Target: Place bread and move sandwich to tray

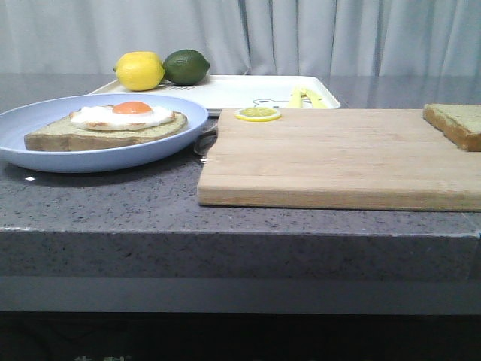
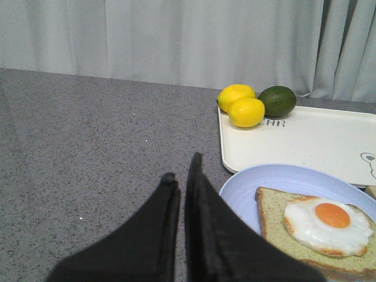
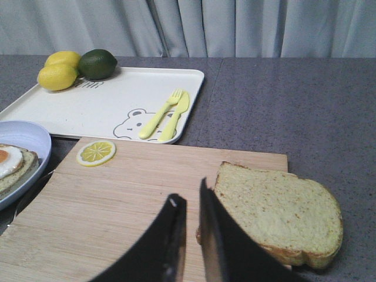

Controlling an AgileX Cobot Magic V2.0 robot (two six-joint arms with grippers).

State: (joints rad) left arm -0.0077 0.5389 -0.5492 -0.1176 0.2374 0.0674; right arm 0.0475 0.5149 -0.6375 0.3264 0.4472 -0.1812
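Landmark: the cutting board point(image 1: 338, 158); every place below is given from it.
Sandwich: off the board's left end, on the blue plate point(image 1: 45, 147), egg uppermost point(image 1: 124, 115), the plate rim just beside the board's left edge.
Left gripper point(image 2: 181, 170): further left than the plate, over bare counter; fingers nearly together, a thin slit between them, nothing held.
Tray point(image 1: 248, 89): behind the board's left half, carrying lemons, a lime and a yellow fork and knife point(image 3: 166, 114).
Bread point(image 3: 276, 211): flat on the board's right end, overhanging the right edge a little.
Right gripper point(image 3: 188, 200): above the board, just beside the bread's left edge; fingers almost closed, empty.
Relation that matters: the bread lies to the right of the right gripper, close by, so that arm looks the nearer one; the fingers would need to spread to span the slice.
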